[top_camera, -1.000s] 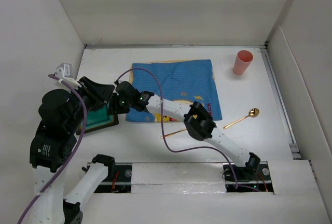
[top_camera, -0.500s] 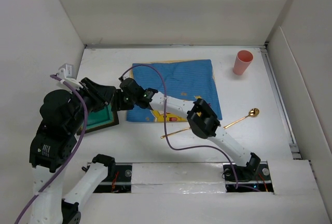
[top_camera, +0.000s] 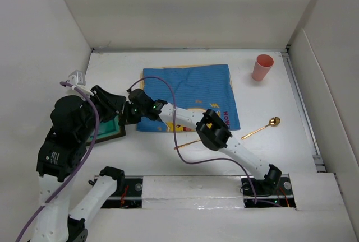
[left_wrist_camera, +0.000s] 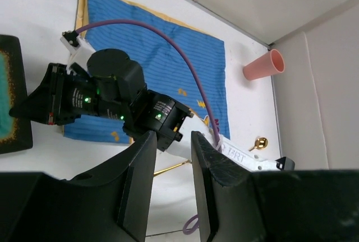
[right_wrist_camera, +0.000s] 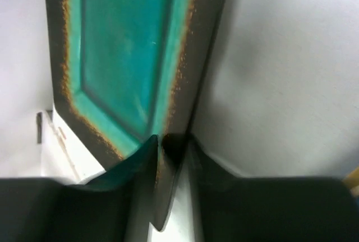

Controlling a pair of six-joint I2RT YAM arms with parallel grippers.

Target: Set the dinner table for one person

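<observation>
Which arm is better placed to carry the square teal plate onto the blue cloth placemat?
Right. The right tool clamps the rim of the square teal dark-rimmed plate; the left tool is open, empty and raised away from it.

Left wrist view: small dark lettering on the white right arm link [left_wrist_camera: 247, 158], just right of the left gripper [left_wrist_camera: 171, 141] fingers. Looks like "I2RT", not sharp.

Top view: red letters on the placemat [top_camera: 190, 85], near-right corner, well right of the right gripper [top_camera: 124, 114]. Too small to read.
</observation>
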